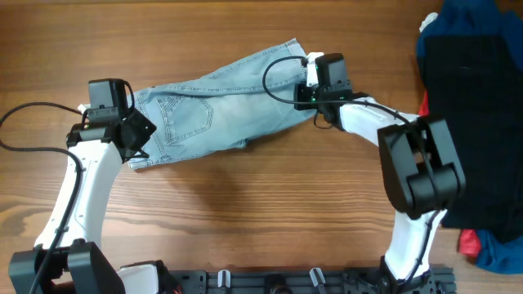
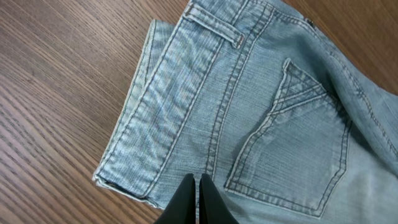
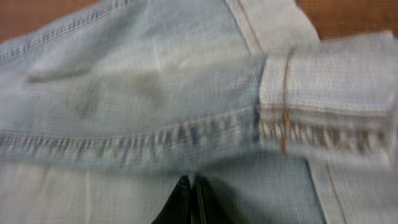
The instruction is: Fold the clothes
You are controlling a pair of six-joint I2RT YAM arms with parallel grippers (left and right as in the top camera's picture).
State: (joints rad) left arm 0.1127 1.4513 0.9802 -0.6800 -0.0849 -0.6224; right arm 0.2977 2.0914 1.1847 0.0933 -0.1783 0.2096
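Observation:
The light blue denim shorts [image 1: 212, 114] lie folded lengthwise and slanted across the table, waistband at the left and cuffed hem at the upper right. My left gripper [image 1: 143, 135] is at the waistband end. In the left wrist view its fingers [image 2: 197, 182] are shut in the air above the denim [image 2: 280, 124], between the waistband [image 2: 155, 112] and a back pocket [image 2: 292, 143]. My right gripper [image 1: 308, 88] is at the hem end. In the blurred right wrist view its fingers [image 3: 189, 183] are shut on the cloth [image 3: 124, 93] just below the side seam, beside the cuff [image 3: 323, 112].
A pile of other clothes sits at the right edge: a black garment [image 1: 474, 122] over dark blue cloth [image 1: 500, 253] and a bit of red [image 1: 467, 242]. Bare wooden table [image 1: 245, 212] lies in front of the shorts. The arm bases stand at the near edge.

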